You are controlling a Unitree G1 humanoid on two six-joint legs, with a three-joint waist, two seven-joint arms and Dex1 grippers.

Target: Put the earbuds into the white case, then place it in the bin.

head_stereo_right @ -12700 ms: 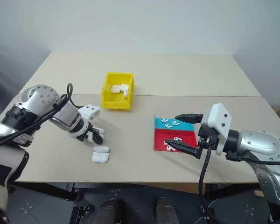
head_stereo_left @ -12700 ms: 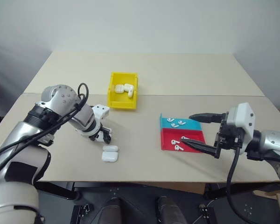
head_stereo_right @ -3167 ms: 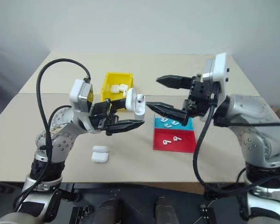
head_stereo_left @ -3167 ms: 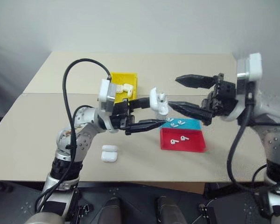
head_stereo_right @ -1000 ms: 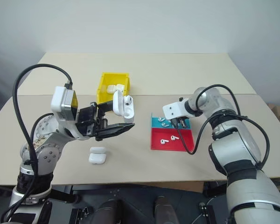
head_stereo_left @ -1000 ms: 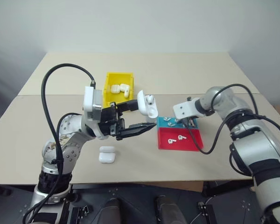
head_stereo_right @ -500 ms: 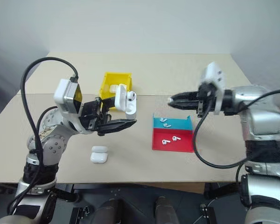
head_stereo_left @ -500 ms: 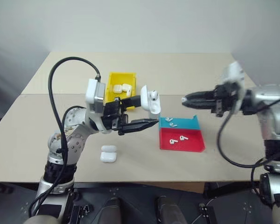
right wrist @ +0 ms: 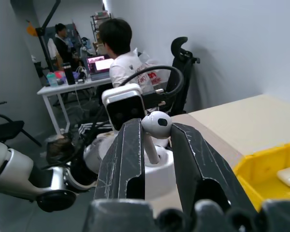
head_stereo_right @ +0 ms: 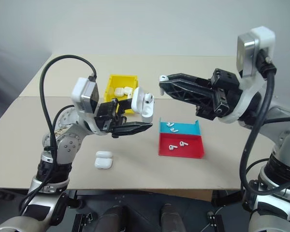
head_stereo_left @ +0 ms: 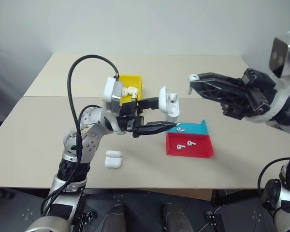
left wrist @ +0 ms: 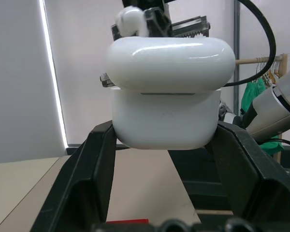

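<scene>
Glossy white, the small pebble-shaped earbud case [head_stereo_left: 170,105] with its lid hinged up sits pinched in the left hand [head_stereo_left: 160,114], lifted above the beige surface [head_stereo_left: 48,140]. The right hand [head_stereo_left: 191,83], a second ago down at the flat red and blue tray [head_stereo_left: 195,148], has swung up and now pinches a tiny white stemmed earbud [head_stereo_left: 194,77] just beyond the case. The yellow plastic bin [head_stereo_left: 134,82] waits behind the left hand.

Left wrist view: the case [left wrist: 166,92] is clamped between the fingers.

Right wrist view: the earbud [right wrist: 156,126] hangs directly over the case [right wrist: 158,169], so insertion looks imminent.
</scene>
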